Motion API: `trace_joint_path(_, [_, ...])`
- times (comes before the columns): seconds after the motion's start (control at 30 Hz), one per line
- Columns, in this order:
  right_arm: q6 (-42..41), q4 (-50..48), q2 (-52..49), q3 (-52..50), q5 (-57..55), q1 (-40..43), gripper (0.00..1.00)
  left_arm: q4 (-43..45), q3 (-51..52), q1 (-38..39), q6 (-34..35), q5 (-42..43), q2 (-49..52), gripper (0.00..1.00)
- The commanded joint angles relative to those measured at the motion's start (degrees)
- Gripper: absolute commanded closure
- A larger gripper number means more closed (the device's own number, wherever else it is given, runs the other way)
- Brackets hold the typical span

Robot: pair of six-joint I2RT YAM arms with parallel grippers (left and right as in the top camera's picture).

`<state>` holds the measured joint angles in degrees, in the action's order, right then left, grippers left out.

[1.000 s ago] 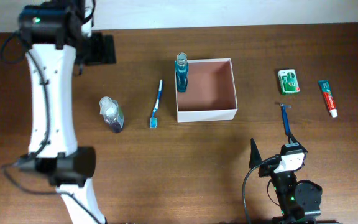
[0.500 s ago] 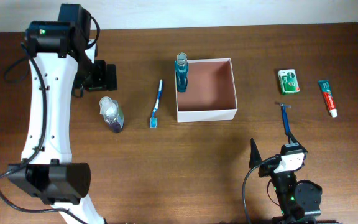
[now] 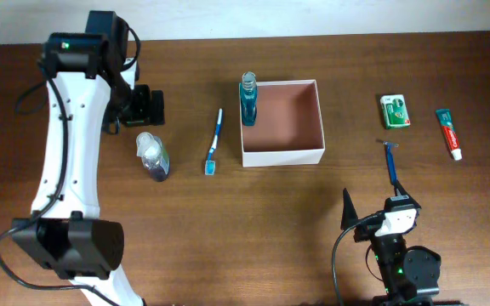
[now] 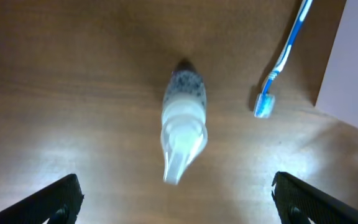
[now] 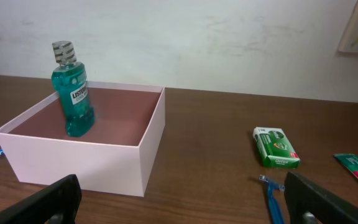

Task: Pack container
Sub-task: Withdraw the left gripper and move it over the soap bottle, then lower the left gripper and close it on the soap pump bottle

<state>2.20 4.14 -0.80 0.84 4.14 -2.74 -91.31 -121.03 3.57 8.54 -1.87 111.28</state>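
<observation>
My left gripper (image 3: 145, 105) hangs jaws-down over the table's far left, spread wide and holding nothing. Its white arm runs up from the near edge and bends back at the top. Through its wrist camera, a clear bottle (image 4: 182, 121) stands upright just below the open fingers, and a toothbrush (image 4: 283, 56) lies to its right.

My right gripper (image 3: 373, 204) sits folded low at the near edge, facing the far side, jaws equally wide and empty. A razor (image 3: 390, 161) lies just ahead of it.

The container (image 3: 282, 156) stands mid-table, square, with white walls and a pinkish-brown inside. A mouthwash (image 5: 73, 93) stands upright in its far-left corner. A packet (image 3: 395, 111) and a toothpaste (image 3: 449, 133) lie to its right.
</observation>
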Motion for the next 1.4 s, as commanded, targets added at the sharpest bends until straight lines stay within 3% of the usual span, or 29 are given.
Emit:
trace_joint_path(0.0, [0.4,-0.1,0.5,-0.5,0.5,-0.3,0.01,2.7,3.2,-0.2,-0.9,0.7,-0.1,0.01])
trace_joint_path(0.5, [0.4,-0.1,0.5,-0.5,0.5,-0.3,0.02,13.1,17.1,-0.2,-4.4,0.6,0.3,0.01])
trace_joint_path(0.93, [0.4,-0.1,0.5,-0.5,0.5,-0.3,0.01,14.1,20.4,-0.2,-4.4,0.6,0.3,0.02])
trace_joint_path(1.1, [0.4,-0.1,0.5,-0.5,0.5,-0.3,0.01,14.6,20.8,-0.2,-4.4,0.6,0.3,0.11])
trace_joint_path(1.17, [0.4,-0.1,0.5,-0.5,0.5,-0.3,0.01,14.7,20.8,-0.2,-4.3,0.6,0.3,0.24])
trace_joint_path(1.37, [0.4,-0.1,0.5,-0.5,0.5,-0.3,0.01,14.6,20.8,-0.2,-4.3,0.6,0.3,0.41])
